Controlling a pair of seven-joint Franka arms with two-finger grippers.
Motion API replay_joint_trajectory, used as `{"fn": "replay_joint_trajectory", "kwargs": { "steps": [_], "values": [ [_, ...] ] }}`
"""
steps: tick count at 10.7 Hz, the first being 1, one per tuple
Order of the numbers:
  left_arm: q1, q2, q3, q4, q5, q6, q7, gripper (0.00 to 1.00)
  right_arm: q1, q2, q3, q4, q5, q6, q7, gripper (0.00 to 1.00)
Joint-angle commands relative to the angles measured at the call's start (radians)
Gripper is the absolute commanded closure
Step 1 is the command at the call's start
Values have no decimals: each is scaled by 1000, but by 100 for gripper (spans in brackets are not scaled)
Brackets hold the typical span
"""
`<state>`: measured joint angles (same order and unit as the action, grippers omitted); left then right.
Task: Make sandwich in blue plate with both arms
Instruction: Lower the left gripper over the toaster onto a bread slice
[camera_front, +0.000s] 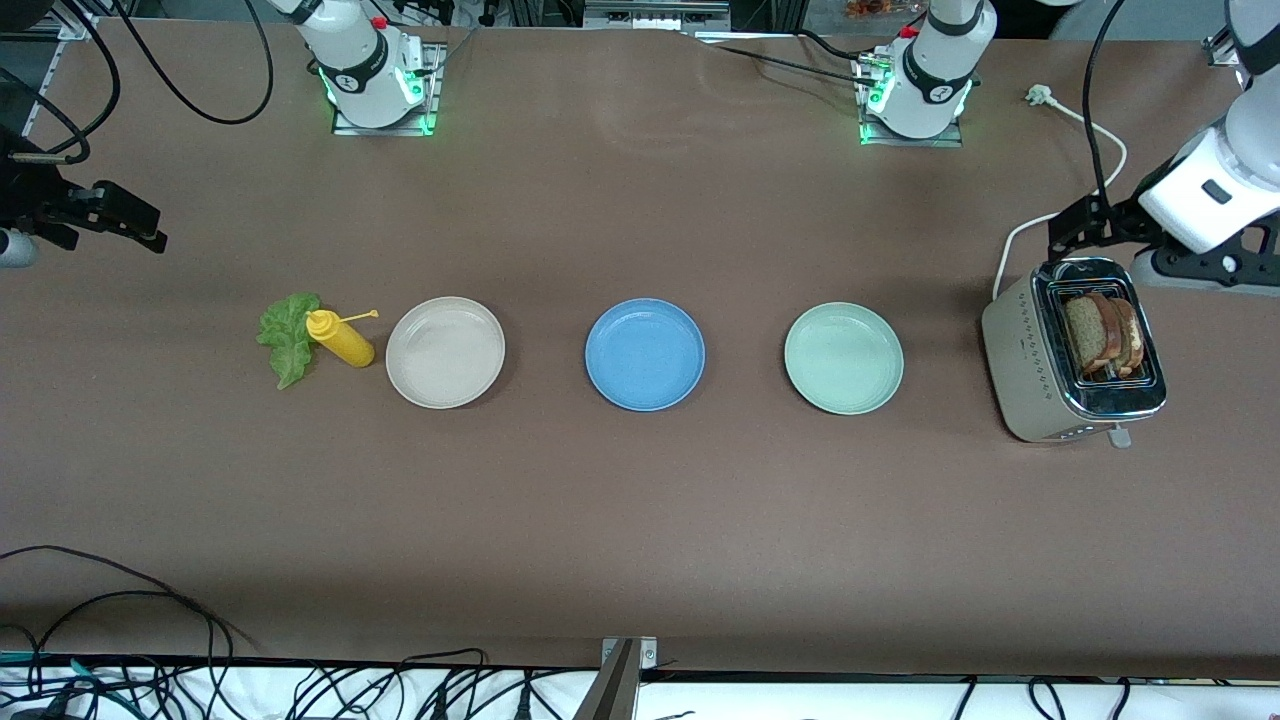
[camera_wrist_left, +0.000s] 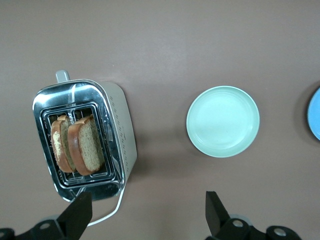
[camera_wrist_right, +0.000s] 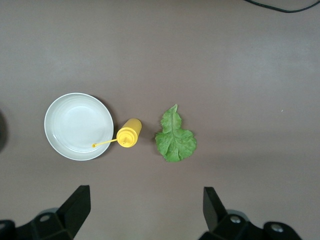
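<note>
The blue plate (camera_front: 645, 354) lay bare between two other plates; bread slices (camera_front: 1103, 334) stood in the toaster (camera_front: 1030, 375), lettuce leaf (camera_front: 288, 335) beside the yellow bottle (camera_front: 342, 339). Left gripper (camera_wrist_left: 145, 212) hung spread and unladen above the toaster, right gripper (camera_wrist_right: 145, 210) likewise over the table near the lettuce.

The blue plate (camera_front: 645, 354) is sitting bare between the beige plate (camera_front: 445, 352) and green plate (camera_front: 843, 358); bread slices (camera_front: 1103, 334) are standing in the toaster (camera_front: 1070, 350), lettuce (camera_front: 288, 335) is lying beside the yellow bottle (camera_front: 340, 338).
</note>
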<state>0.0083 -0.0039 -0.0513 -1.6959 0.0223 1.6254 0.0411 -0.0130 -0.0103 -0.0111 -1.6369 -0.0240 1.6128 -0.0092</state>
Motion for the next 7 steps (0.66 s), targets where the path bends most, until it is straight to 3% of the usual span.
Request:
{"fn": "replay_joint_trajectory", "kwargs": {
  "steps": [1, 7],
  "values": [
    [22, 8, 49, -91, -10, 106, 6, 0, -7, -3, 0, 20, 13, -8, 5, 0],
    [24, 176, 122, -105, 19, 244, 6, 5, -7, -3, 2, 20, 13, -10, 3, 0]
  ]
}}
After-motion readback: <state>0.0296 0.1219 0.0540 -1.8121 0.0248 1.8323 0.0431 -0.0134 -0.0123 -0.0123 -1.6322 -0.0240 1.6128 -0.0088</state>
